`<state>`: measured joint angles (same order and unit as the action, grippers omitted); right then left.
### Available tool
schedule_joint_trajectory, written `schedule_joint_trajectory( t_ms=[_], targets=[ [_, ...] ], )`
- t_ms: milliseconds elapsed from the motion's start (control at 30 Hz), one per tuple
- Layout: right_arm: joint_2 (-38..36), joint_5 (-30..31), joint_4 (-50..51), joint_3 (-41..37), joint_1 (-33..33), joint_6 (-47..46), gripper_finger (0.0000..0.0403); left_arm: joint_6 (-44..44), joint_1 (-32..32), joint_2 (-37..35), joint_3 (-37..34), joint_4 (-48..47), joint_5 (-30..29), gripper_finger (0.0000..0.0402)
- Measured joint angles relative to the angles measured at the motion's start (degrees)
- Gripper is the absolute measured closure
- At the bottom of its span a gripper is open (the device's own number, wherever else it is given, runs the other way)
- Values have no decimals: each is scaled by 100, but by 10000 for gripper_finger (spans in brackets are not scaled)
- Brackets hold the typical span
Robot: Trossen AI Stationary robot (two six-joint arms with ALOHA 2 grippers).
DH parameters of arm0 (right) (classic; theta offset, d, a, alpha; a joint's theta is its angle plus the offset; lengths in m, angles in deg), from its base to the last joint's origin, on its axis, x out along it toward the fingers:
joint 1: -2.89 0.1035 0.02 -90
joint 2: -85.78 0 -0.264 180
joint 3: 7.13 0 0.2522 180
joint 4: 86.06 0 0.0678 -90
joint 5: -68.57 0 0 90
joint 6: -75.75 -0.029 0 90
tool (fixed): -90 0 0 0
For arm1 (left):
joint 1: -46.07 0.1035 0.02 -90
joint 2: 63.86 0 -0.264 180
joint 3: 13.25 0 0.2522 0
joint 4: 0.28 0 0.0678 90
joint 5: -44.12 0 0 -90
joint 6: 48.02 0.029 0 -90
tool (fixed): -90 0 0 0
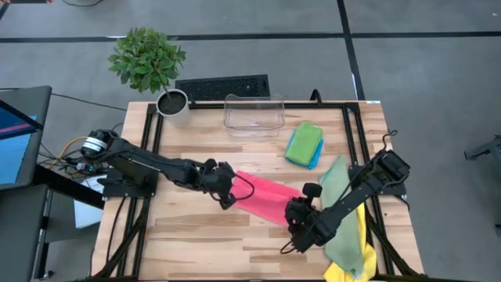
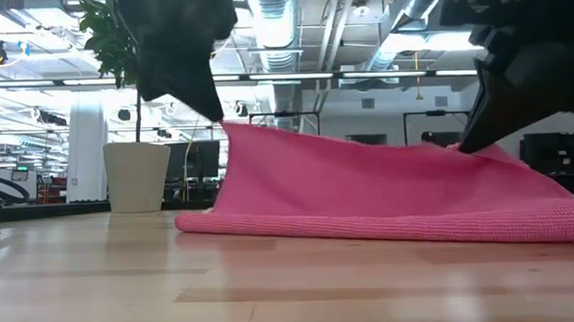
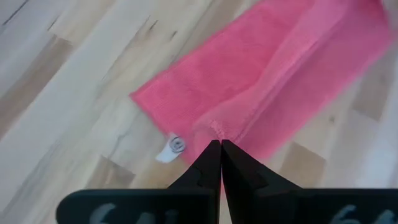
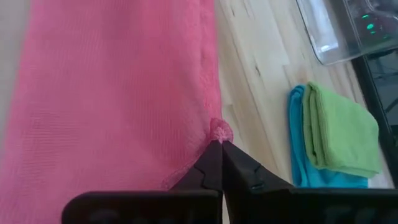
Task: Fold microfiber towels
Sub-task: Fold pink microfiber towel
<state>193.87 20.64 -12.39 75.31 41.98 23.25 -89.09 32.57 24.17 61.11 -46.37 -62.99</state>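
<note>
The pink towel (image 1: pixel 266 200) lies mid-table, its near part resting on the wood (image 2: pixel 387 225) and its upper part raised between my two grippers. My left gripper (image 1: pixel 228 192) is shut on the towel's left end, and my right gripper (image 1: pixel 296 215) is shut on its right end. A folded bright green towel (image 1: pixel 305 139) lies on a bright blue one (image 1: pixel 315 155) at the far right. A pale sage towel (image 1: pixel 344 219) and a yellow one (image 1: pixel 344 272) lie under my right arm. My left gripper pinches the pink towel's edge (image 3: pixel 216 127) at its left end, near a small white label (image 3: pixel 174 146), between its two fingertips. It comes from above, slanting down. That end is lifted (image 2: pixel 229 127), and the cloth slopes down to the table. My right gripper pinches the pink towel's edge (image 4: pixel 219 132) at its right end between its two fingertips, bunching a small tuft. It comes from above, slanting. That end is raised a little (image 2: pixel 461 149), and the cloth below it lies on the table.
A clear plastic bin (image 1: pixel 253 115) stands at the far middle, with a potted plant (image 1: pixel 172 102) at the far left corner and a keyboard (image 1: pixel 223 86) behind it. Bare wood lies along the near left of the table (image 1: pixel 196 243).
</note>
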Motion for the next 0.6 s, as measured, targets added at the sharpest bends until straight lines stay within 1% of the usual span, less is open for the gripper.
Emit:
schedule_joint_trajectory(
  t_ms=[233, 367, 467, 533, 600],
  targets=[
    [0, -207, -551, -311, -61, -8, 355, 178, 173, 393, 0, -27, 192, 401],
    [0, -194, -455, -357, -63, -190, 343, 182, 188, 502, -2, -40, 173, 401],
    [-34, -185, -219, -357, -61, -365, 326, 87, 185, 498, 0, -72, -82, 401],
    [-63, -157, 9, -355, -68, -545, 306, 42, 188, 495, -2, -153, -343, 399],
    [-59, -143, 266, -355, -68, -714, 282, 105, 219, 492, -2, -169, -435, 389]
  ],
)
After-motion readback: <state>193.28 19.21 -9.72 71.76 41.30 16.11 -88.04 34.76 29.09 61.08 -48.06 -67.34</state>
